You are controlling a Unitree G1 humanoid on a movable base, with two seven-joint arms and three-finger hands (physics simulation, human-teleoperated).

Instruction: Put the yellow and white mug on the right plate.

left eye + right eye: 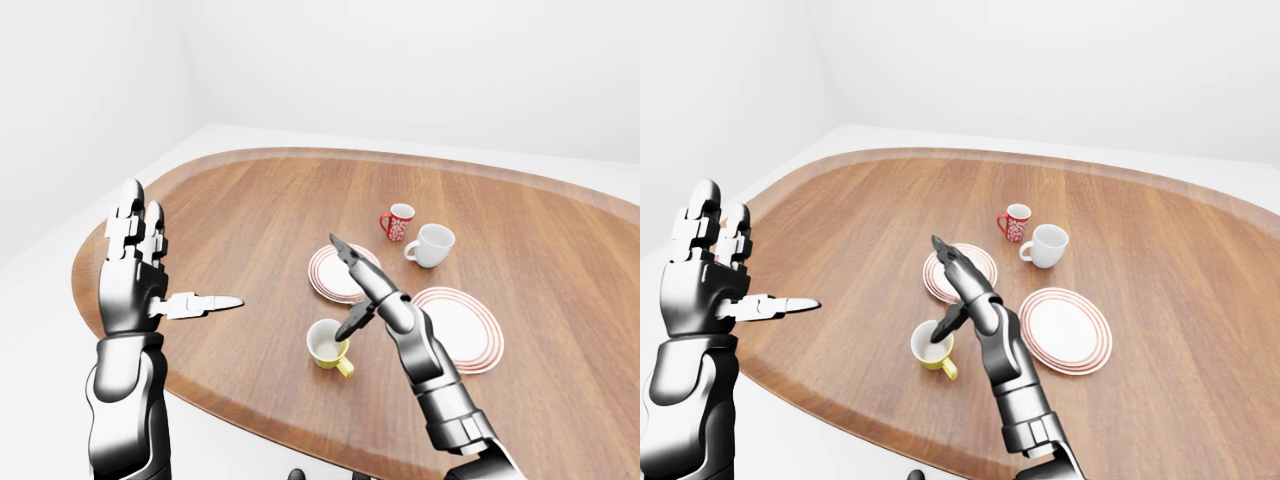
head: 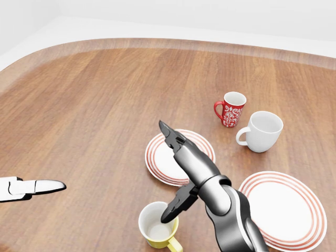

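Near the bottom edge of the head view, on the desk (image 2: 94, 100), we find the yellow and white mug (image 2: 158, 226) upright, yellow outside, white inside, handle toward the lower right. We judge it a rigid glazed ceramic: light enough for one hand, slick-walled, and liable to chip if dropped. The best hold looks like fingers either side of the wall near the rim, or one finger inside and others outside; the small handle seems a poor purchase for three fingers. The right robot hand (image 2: 169, 173) hangs over the mug with fingers spread open, its lower finger at the rim, gripping nothing. The left robot hand (image 1: 140, 270) is raised well to the left, open and empty. The right plate (image 2: 286, 210), red-ringed, lies bare just right of the mug; another red-ringed plate (image 2: 160, 155), a red patterned mug (image 2: 232, 109) and a white mug (image 2: 262, 131) sit beyond. We read no brand or writing anywhere.
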